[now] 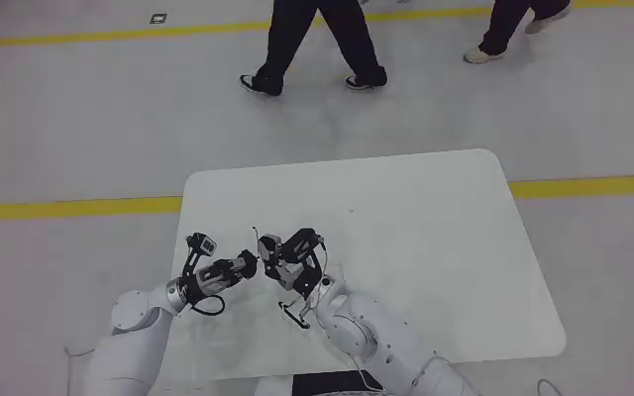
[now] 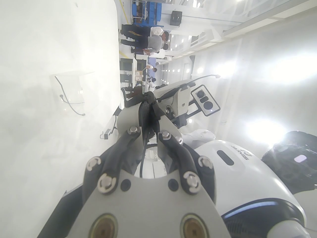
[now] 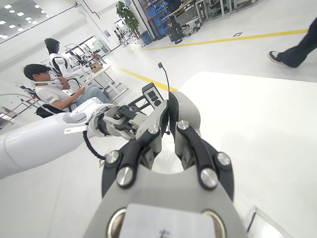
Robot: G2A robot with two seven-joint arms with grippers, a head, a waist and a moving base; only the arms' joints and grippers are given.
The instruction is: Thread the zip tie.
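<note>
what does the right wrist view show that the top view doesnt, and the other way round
Right wrist view: the right claw shut on the zip tie, its head standing above the claw. Top view: the white table in its full spread, both arms meeting over its near-left part. Both: the left claw close beside the right one, the strap rising between them.

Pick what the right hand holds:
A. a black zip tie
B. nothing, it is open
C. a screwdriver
A: the right wrist view shows the right hand shut on the thin black zip tie, whose head end sticks up above the fingertips.
</note>
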